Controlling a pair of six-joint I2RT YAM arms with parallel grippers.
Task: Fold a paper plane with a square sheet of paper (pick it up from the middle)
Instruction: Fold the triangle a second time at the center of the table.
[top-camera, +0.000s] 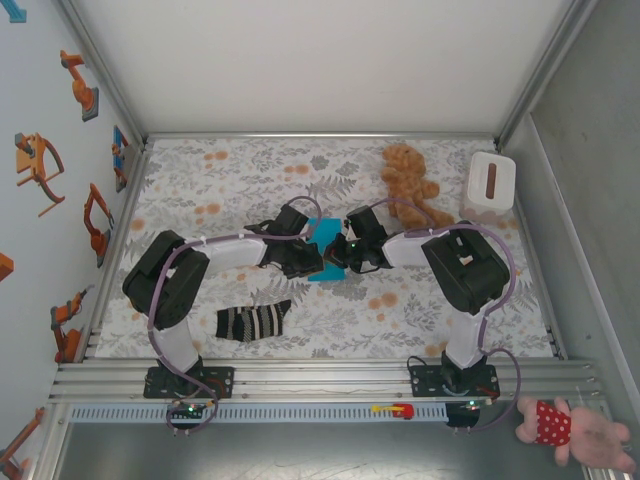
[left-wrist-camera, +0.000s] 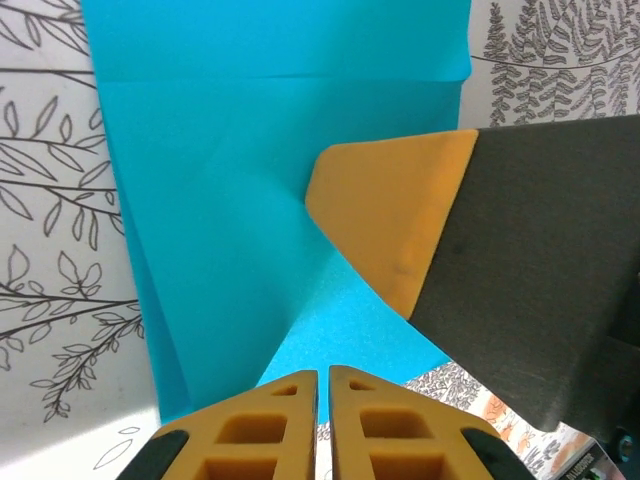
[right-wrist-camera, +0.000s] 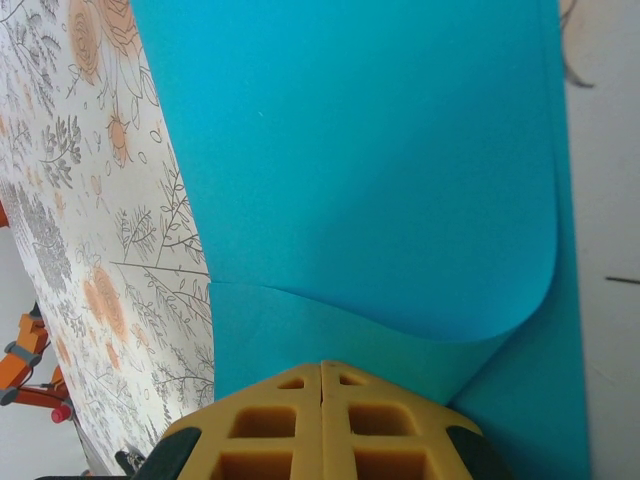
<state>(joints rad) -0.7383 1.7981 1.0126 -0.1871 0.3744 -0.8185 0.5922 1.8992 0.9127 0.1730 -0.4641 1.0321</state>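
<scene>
Closest to the left wrist lens, the left gripper has its jaws drawn to a narrow slit. The square sheet of paper lies below that slit. The right gripper has its jaws pressed fully together on a curled-over edge of the same sheet. One of its fingers is seen in the left wrist view, its tip at a point where creases meet.

From above, the sheet is at mid-desk, nearer the arm bases than the brown teddy bear and across from it toward the left arm. Both grippers meet over it.

The desk carries a pale cloth printed with grey leaves and orange flowers. A white box stands just beside the teddy bear, on the side away from the sheet. A striped sock lies well apart from the teddy bear, close to the left arm's base. An aluminium rail edges the desk on the side opposite the teddy bear. A pink plush toy lies beyond that rail. Panels enclose the desk. The side panel far from the teddy bear bears orange robot-arm stickers.
</scene>
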